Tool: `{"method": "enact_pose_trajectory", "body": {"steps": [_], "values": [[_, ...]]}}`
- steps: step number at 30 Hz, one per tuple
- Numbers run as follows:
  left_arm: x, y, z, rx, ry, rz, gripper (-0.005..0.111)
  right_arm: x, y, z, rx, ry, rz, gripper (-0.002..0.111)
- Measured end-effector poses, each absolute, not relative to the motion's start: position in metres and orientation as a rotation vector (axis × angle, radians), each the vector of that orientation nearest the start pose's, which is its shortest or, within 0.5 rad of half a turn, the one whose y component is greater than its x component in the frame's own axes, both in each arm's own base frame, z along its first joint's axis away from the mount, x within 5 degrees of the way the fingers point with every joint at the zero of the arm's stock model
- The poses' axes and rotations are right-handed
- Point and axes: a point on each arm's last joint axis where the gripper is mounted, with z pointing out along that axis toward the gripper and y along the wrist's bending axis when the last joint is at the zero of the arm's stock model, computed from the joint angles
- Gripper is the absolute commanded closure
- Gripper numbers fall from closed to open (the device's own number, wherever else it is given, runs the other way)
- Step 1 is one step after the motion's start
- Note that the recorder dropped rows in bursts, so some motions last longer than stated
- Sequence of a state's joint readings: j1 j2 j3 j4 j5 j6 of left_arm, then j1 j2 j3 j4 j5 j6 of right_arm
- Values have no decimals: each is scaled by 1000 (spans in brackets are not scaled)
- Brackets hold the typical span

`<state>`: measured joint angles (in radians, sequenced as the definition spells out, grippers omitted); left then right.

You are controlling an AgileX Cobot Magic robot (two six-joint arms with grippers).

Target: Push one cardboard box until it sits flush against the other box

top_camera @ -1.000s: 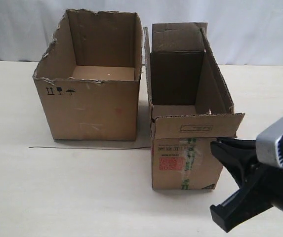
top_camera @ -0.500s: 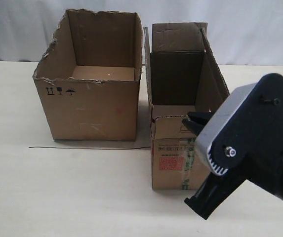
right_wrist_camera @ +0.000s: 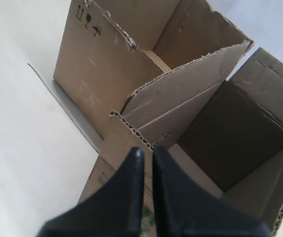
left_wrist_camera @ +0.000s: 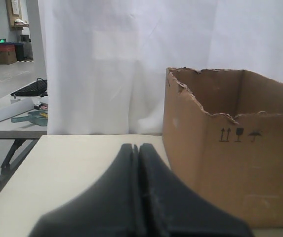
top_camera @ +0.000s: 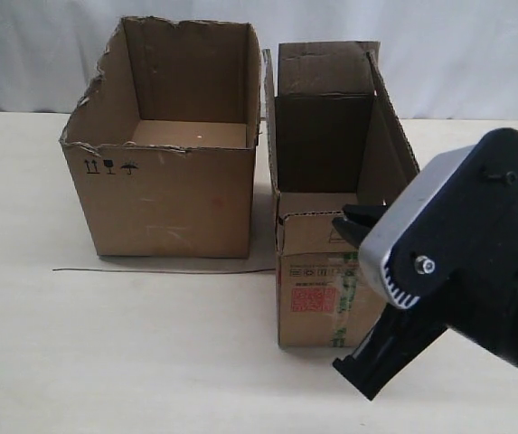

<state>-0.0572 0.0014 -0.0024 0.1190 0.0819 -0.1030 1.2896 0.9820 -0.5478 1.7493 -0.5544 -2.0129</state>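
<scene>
The cardboard box (top_camera: pixel 317 271), narrow with upright flaps, a red sticker and green tape, stands right of the other box (top_camera: pixel 164 203), which is wider, torn-rimmed and marked with black symbols. The narrow box sits further forward, and its left flap lies close against the wide box's right wall. My right gripper (top_camera: pixel 349 224) is shut and empty, hovering at the narrow box's front flap near its middle. In the right wrist view the right gripper (right_wrist_camera: pixel 145 152) hangs over the narrow box's (right_wrist_camera: pixel 116 148) front flap, with the wide box (right_wrist_camera: pixel 94 79) beyond. My left gripper (left_wrist_camera: pixel 137 147) is shut and empty, beside the wide box (left_wrist_camera: pixel 230 168).
A thin dark line runs along the table in front of the wide box. Both boxes rest on a pale table (top_camera: pixel 105 353) with a white curtain (top_camera: pixel 32 54) behind. The right arm's body (top_camera: pixel 475 262) hides the narrow box's right side.
My right arm has swung up and left from the lower right corner to the narrow box's front flap, then almost stopped. Neither box has moved.
</scene>
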Motion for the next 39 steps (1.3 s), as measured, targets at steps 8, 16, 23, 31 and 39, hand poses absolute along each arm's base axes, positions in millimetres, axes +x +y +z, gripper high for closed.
{"method": "enact_pose_trajectory", "body": {"steps": [8, 16, 23, 31, 39], "values": [[56, -2, 207, 49, 1563, -25, 107, 89, 175, 276, -1078, 1669, 341, 103], [56, -2, 207, 49, 1563, -25, 107, 79, 183, 276, -1142, 1642, 497, 103], [56, -2, 207, 49, 1563, -25, 107, 66, 187, 267, -1127, 1701, 728, 103], [56, -2, 207, 49, 1563, -25, 107, 41, 182, 245, -1342, 1843, 902, 103], [56, -2, 207, 49, 1563, -25, 107, 46, 162, 229, -1457, 2061, 617, 103]]}}
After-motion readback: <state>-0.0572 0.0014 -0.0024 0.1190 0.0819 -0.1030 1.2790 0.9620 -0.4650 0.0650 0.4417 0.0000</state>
